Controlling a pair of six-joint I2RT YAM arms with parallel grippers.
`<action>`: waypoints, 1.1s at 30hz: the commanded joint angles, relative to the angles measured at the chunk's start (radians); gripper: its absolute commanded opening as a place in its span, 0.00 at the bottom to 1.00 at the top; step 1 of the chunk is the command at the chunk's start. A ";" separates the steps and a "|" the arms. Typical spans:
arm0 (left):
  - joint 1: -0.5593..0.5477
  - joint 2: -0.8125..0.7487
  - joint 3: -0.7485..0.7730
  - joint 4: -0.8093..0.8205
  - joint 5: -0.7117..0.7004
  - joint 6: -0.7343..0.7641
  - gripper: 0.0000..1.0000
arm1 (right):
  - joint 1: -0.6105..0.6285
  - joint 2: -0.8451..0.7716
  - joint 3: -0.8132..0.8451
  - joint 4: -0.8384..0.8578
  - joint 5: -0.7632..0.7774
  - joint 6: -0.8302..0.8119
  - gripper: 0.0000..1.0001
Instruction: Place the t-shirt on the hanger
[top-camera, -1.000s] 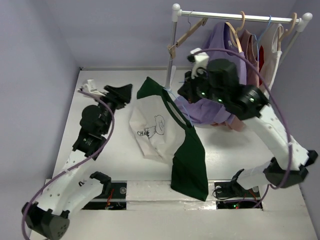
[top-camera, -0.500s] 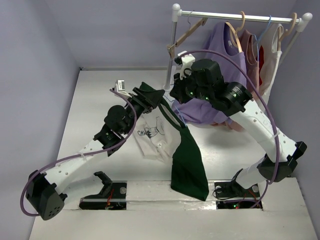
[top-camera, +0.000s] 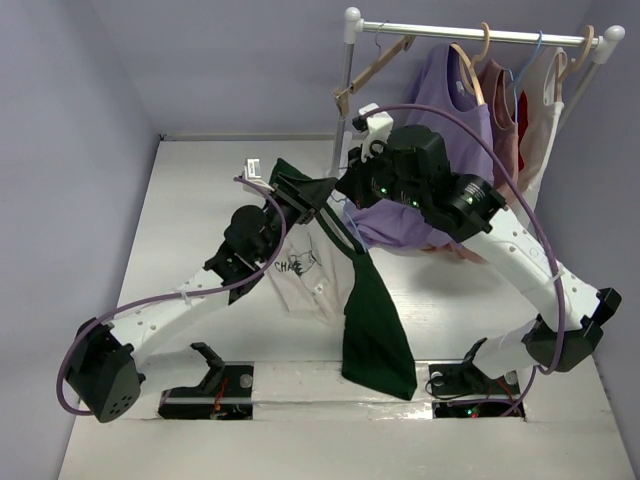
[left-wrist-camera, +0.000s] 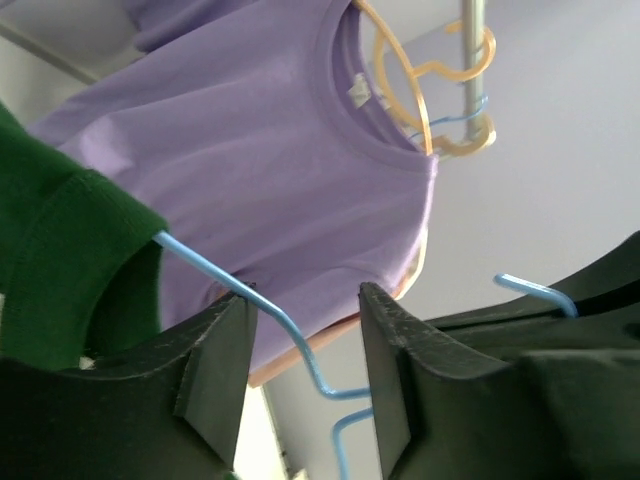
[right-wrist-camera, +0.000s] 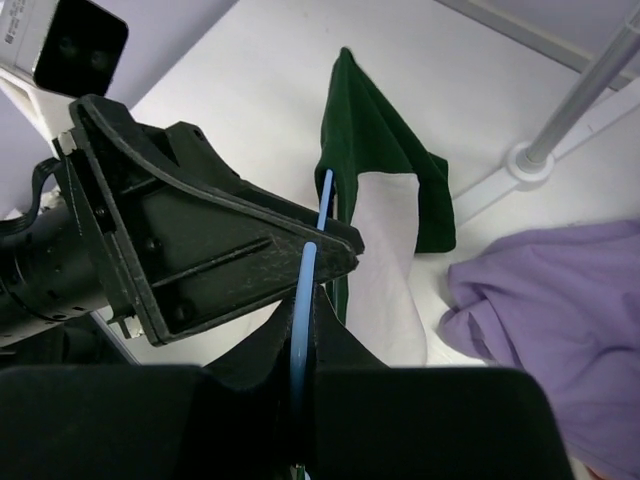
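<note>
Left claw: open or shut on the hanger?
Open. In the left wrist view the left claw has its fingers apart, and the hanger wire runs through the gap.

Cream-green t-shirt (top-camera: 300, 278) hangs off thin blue hanger (left-wrist-camera: 250, 293).

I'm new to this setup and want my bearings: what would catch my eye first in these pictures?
First, a cream t-shirt with dark green sleeves, hanging over mid-table from a thin blue hanger. The right arm's fingers pinch its wire, while the left arm's fingers stand open either side of it. At the far right, a rack holds a purple t-shirt.
</note>
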 joint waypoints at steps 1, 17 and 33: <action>-0.001 -0.007 -0.005 0.125 -0.020 -0.045 0.39 | 0.018 -0.038 -0.024 0.164 -0.056 0.014 0.00; 0.001 -0.111 -0.147 0.278 -0.037 -0.211 0.00 | 0.070 -0.227 -0.294 0.334 -0.028 0.108 0.80; 0.030 -0.087 -0.092 0.384 0.007 -0.352 0.00 | 0.139 -0.463 -0.692 0.324 0.090 0.082 1.00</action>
